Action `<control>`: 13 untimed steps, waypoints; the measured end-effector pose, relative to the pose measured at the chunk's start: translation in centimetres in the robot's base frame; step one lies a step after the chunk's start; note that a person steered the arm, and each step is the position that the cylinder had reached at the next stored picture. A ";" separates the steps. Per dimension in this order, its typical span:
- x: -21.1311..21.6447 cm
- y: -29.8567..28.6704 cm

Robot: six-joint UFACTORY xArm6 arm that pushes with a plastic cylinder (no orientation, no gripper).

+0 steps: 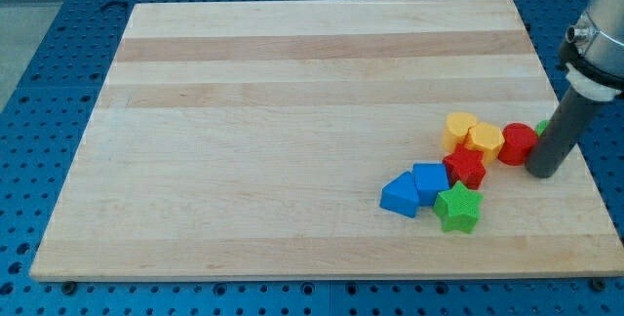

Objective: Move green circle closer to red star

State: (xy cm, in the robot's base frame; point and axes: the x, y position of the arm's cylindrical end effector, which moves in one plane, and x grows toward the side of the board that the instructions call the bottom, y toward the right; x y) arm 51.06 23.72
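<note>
The red star lies at the board's lower right, in a cluster of blocks. A sliver of a green block, likely the green circle, shows at the right, mostly hidden behind my rod. My tip rests just right of a red round block, which lies between the green block and the red star. The tip looks to touch or nearly touch the red round block.
Two yellow blocks sit above the red star. A blue block and a blue triangle lie to its left, and a green star below it. The board's right edge is close to the tip.
</note>
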 end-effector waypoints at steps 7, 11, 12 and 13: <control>-4.0 10.7; -8.9 6.7; -6.4 5.7; -3.5 4.4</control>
State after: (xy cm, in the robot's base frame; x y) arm 47.60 28.14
